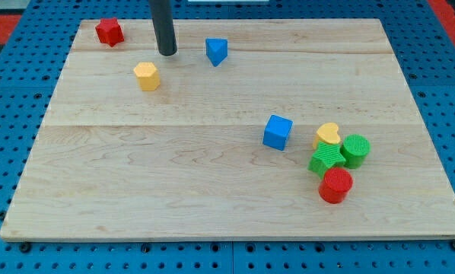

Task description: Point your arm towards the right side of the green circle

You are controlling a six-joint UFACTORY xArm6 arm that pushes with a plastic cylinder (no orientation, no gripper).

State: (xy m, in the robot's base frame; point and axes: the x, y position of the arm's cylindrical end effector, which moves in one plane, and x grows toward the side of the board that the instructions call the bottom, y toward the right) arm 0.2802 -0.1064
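Sitting nearest the view's bottom, a red cylinder (335,186) is resting on the wooden board (174,190) at the lower right, touching a green star-shaped block (326,160) just above it. The green circle (355,150), the task's block, is lying at the right of that cluster, pressing against the green star-shaped block and sitting just beside a yellow heart (328,134), which is crowding in from the upper left. A blue cube (277,132) is standing a little apart to the left of the heart. Farther up, a yellow hexagon (146,76) is lying on the board's left half, and a blue triangular block (216,51) is sitting near the top edge. My tip (167,54) is coming down between those two, just above and right of the yellow hexagon, touching neither, and well apart from the green circle. The rod is carrying no jaws, so nothing is being clenched or held. A red star-shaped block (109,31) is sitting farthest away in the top left corner.
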